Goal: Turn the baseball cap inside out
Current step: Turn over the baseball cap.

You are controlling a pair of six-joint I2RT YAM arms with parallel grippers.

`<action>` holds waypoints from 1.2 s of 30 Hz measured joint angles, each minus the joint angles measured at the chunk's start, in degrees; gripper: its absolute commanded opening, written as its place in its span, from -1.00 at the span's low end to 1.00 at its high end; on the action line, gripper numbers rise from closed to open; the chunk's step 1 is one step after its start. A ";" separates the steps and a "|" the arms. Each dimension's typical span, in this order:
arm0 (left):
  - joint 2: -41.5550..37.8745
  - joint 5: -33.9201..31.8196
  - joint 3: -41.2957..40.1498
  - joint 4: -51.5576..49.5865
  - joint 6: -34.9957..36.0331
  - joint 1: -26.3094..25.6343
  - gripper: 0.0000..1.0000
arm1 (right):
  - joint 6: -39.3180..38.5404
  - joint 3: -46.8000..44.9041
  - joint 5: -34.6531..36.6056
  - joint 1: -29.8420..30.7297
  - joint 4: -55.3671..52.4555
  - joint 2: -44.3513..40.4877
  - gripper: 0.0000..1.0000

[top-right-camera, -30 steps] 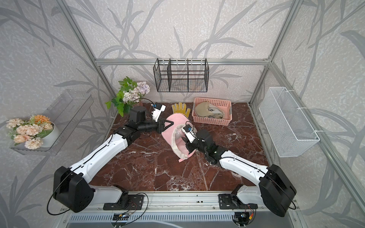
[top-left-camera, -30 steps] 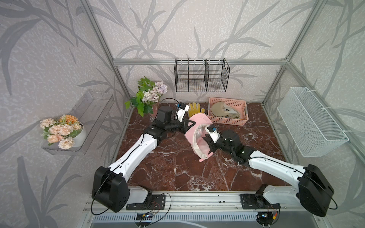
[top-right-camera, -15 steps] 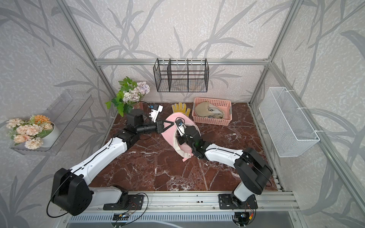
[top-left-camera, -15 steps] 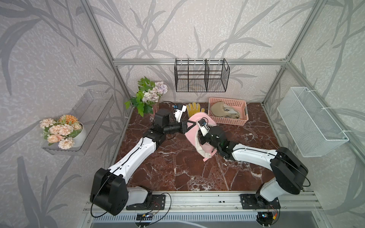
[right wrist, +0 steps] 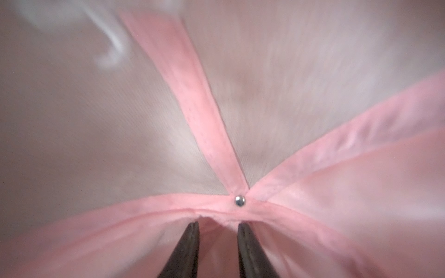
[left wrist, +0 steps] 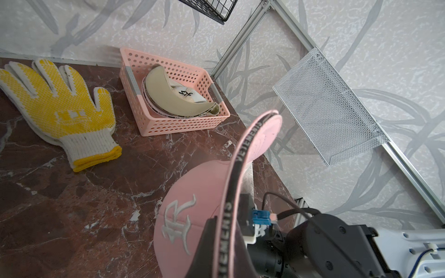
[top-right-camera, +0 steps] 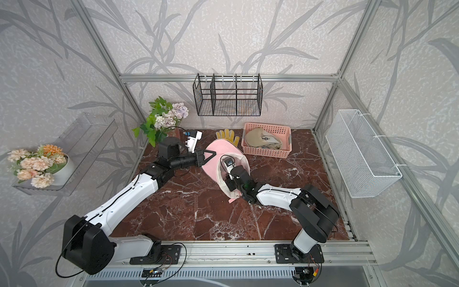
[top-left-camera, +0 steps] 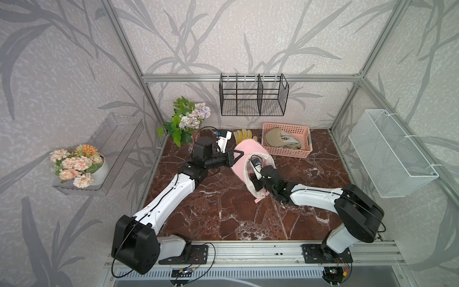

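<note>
The pink baseball cap (top-left-camera: 244,154) (top-right-camera: 215,153) is held up on edge over the marble floor, its white lining facing my right arm. My left gripper (top-left-camera: 235,158) (top-right-camera: 206,158) is shut on the lettered edge of the cap's brim, beside the embroidered front (left wrist: 178,223). My right gripper (top-left-camera: 250,178) (top-right-camera: 225,183) reaches inside the crown. In the right wrist view its jaws (right wrist: 218,225) stand slightly apart, tips against the pink seam tape just below the metal rivet (right wrist: 239,200), with nothing pinched between them.
A pink basket (top-left-camera: 308,146) (left wrist: 134,79) with a beige cap stands at the back. Yellow gloves (top-left-camera: 244,135) (left wrist: 60,106) lie behind the pink cap. A flower pot (top-left-camera: 186,123) is back left. A black wire rack (top-left-camera: 253,99) and a white mesh basket (top-left-camera: 390,154) hang on the walls.
My right arm folded in and pushed its gripper deeper into the crown, and its jaws drew closer together. The cap tilted a little. My left gripper kept its hold on the brim.
</note>
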 measured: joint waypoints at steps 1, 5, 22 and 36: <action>-0.20 0.07 0.07 0.02 0.11 -0.02 -1.00 | 0.70 -0.02 0.70 0.00 -1.11 0.00 -0.34; -0.33 0.44 0.11 -0.48 0.66 -0.22 -1.00 | 4.37 1.73 5.14 0.13 -6.75 0.39 -0.32; -0.11 -0.48 0.11 -1.53 4.09 -0.28 -1.00 | 1.49 3.48 -10.03 0.11 -9.55 -11.26 -0.23; 0.76 -1.79 0.09 0.83 1.14 -0.26 -1.00 | 4.44 7.87 -19.04 0.17 -11.26 -2.29 -0.26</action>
